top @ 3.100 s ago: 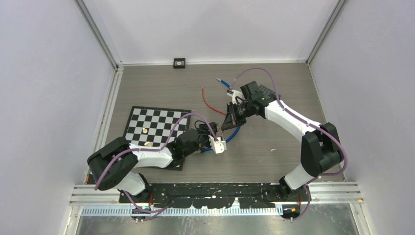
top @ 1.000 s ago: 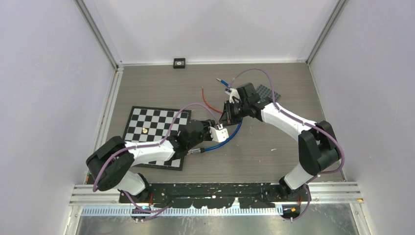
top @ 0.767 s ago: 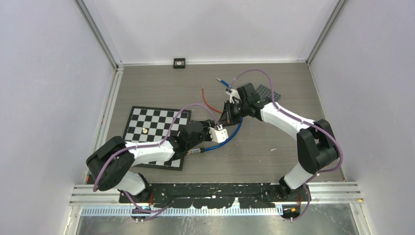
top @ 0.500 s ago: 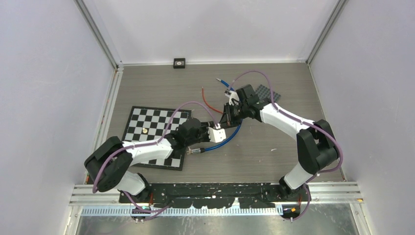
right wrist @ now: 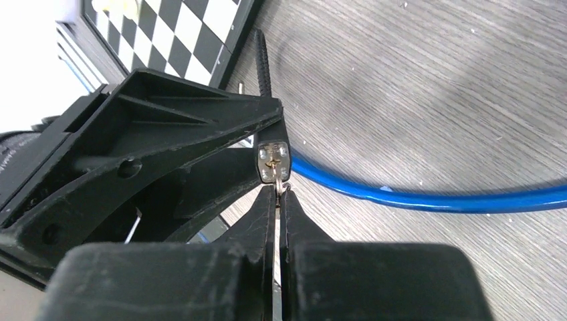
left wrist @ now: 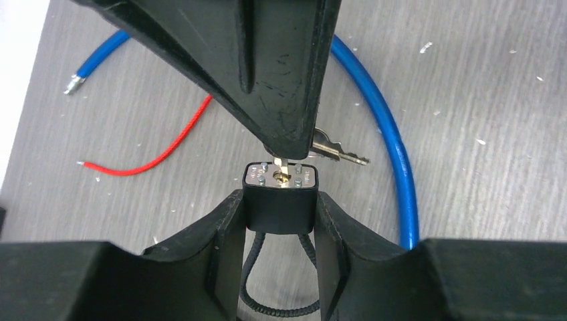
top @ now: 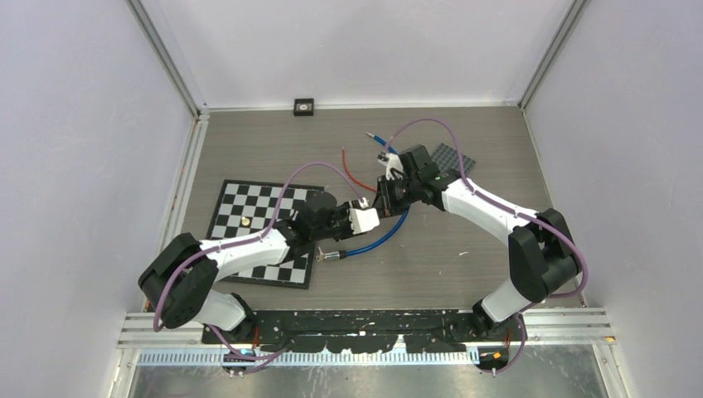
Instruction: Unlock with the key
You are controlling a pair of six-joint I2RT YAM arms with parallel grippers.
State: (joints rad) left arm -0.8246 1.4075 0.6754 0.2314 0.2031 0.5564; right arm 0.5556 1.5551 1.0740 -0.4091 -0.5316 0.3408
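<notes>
Left tool (left wrist: 279,194) clamped on padlock (left wrist: 279,208), right tool (right wrist: 276,197) closed on key (right wrist: 275,179) — blue cable (left wrist: 392,140), red wire (left wrist: 164,152) nearby.

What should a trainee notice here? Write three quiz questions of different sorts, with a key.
1. True or false: the left gripper clamps the padlock.
2. The right gripper pinches: A) a coin, B) the key, C) a screwdriver.
3. Fill in: the thick curved cable beyond the padlock is coloured ____.
Key: 1 true; 2 B; 3 blue.
</notes>
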